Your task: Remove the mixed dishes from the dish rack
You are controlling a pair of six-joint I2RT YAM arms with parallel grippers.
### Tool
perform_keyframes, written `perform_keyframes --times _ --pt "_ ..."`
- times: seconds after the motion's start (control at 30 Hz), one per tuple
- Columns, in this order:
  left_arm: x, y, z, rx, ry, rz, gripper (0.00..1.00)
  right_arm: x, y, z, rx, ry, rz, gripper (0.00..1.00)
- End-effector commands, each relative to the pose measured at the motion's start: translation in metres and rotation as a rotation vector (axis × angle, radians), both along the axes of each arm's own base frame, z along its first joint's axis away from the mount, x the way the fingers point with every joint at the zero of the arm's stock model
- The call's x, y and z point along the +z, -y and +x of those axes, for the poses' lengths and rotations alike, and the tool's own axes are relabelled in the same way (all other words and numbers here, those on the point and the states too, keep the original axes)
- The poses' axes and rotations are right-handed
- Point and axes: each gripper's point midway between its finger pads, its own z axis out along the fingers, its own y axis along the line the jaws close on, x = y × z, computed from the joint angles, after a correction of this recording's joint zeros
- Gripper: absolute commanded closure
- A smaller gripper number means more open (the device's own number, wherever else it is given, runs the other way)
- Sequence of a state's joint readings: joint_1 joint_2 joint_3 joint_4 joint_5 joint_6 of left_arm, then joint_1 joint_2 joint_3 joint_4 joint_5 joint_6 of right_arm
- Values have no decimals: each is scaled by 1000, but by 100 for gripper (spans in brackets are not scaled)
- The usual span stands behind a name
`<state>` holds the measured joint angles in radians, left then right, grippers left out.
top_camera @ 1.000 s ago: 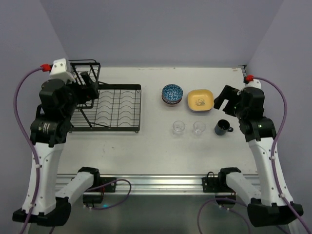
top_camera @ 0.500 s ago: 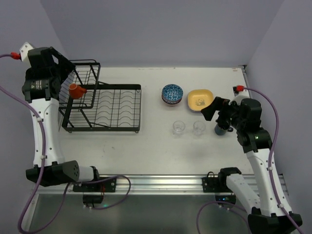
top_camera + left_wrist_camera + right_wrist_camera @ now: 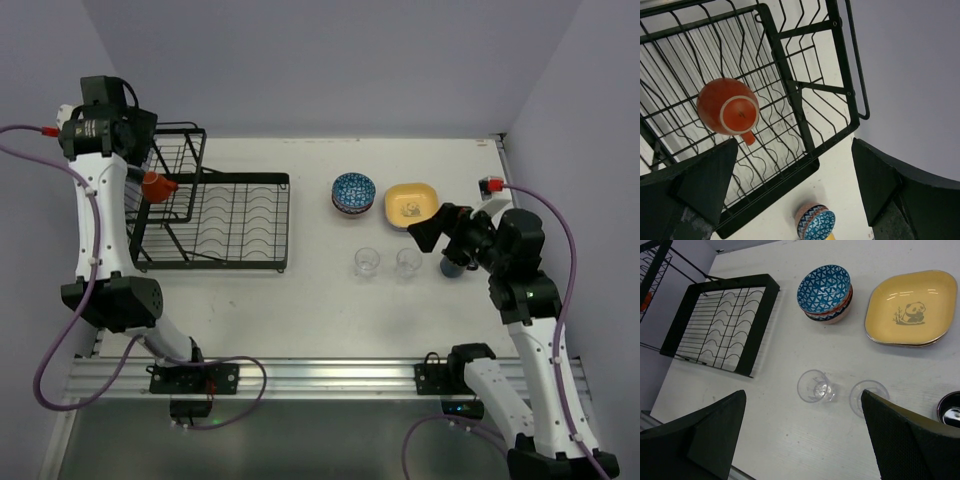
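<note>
Your left gripper (image 3: 794,145) is raised above the far left corner, fingers spread wide with nothing between them. Below it the orange mug (image 3: 729,107) sits in the raised basket of the dish rack (image 3: 240,215), its base turned toward the left wrist camera and its handle pointing away from the basket's outer wall. It is the only dish you can see in the rack. The flat slotted tray next to it shows only its curved dividers.

Moving right across the table (image 3: 320,300), you come to the stack of small bowls (image 3: 353,192), with the blue-white one on top and a reddish rim showing beneath. Nearer to you stand the two clear glasses (image 3: 366,262), upright, side by side and apart from each other. Right of the bowls lies the yellow plate (image 3: 411,204) (the one with a panda printed on it), with the edge of another plate just visible under it.

Your right gripper (image 3: 803,392) hovers over this area with its fingers wide apart, gripping nothing. The dark mug (image 3: 950,410) stands upright just right of the glasses, partly hidden by the arm in the top view.
</note>
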<state>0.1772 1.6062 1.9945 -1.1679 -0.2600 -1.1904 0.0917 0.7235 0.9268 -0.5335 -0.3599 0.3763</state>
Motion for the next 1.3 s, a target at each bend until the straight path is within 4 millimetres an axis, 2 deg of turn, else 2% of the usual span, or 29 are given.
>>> perform_keyframes --times 0.0,0.13,0.5,0.57,0.77,1.13,1.23,1.27 --pt "-2 -8 -2 127 -54 -17 0 12 -5 -3 32 56 9 1" --pt "-35 -11 1 134 -149 -17 0 13 -3 -5 27 69 7 1" --pt "-81 -14 -3 129 -249 -38 3 14 -3 -5 20 75 6 1" --pt "-87 -13 -2 125 -261 -52 6 14 -2 -4 16 75 5 1" --pt "-91 -18 0 126 -268 -43 18 15 -1 -4 9 83 3 1" --pt "-119 -21 -4 102 -332 -77 18 15 0 -3 3 84 2 1" --pt "-122 -20 -3 96 -339 -84 24 16 1 -4 -3 90 0 1" --pt "-121 -20 -3 95 -336 -85 30 16 1 -3 -5 91 0 1"
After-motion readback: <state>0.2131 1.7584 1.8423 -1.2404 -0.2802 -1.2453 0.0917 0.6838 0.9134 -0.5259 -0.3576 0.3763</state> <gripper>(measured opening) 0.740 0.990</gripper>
